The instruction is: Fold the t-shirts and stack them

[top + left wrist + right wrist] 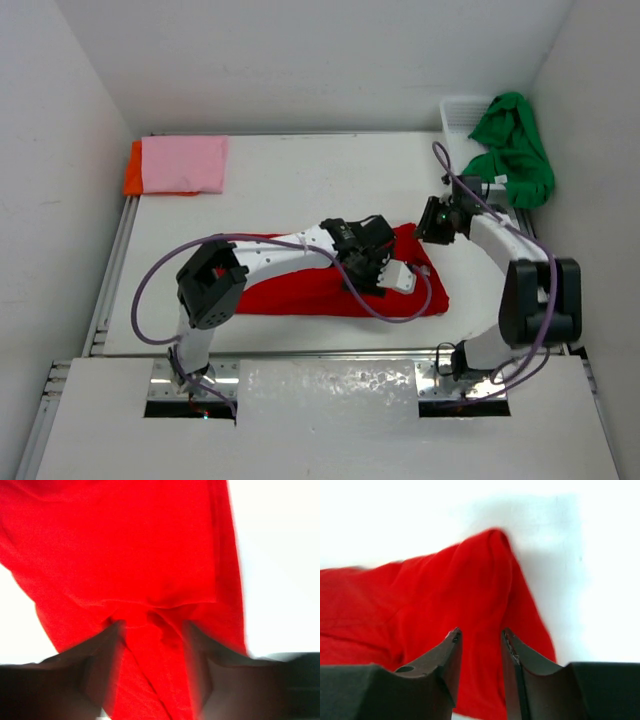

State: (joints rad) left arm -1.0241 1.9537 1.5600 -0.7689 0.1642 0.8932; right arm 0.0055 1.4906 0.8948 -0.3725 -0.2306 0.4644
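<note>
The red soft cloth t-shirt (300,295) is laid folded into a long band at the middle of the white table (300,190). The left gripper (152,625) is held over its right part, jaws parted, with a raised ridge of cloth between them. The right gripper (481,632) is set at the band's far right corner, jaws released above the cloth. The folded pink t-shirt (185,163) is stacked on the orange t-shirt (131,172) at far left. The green t-shirt (515,145) is draped over the white plastic mesh basket (460,110).
</note>
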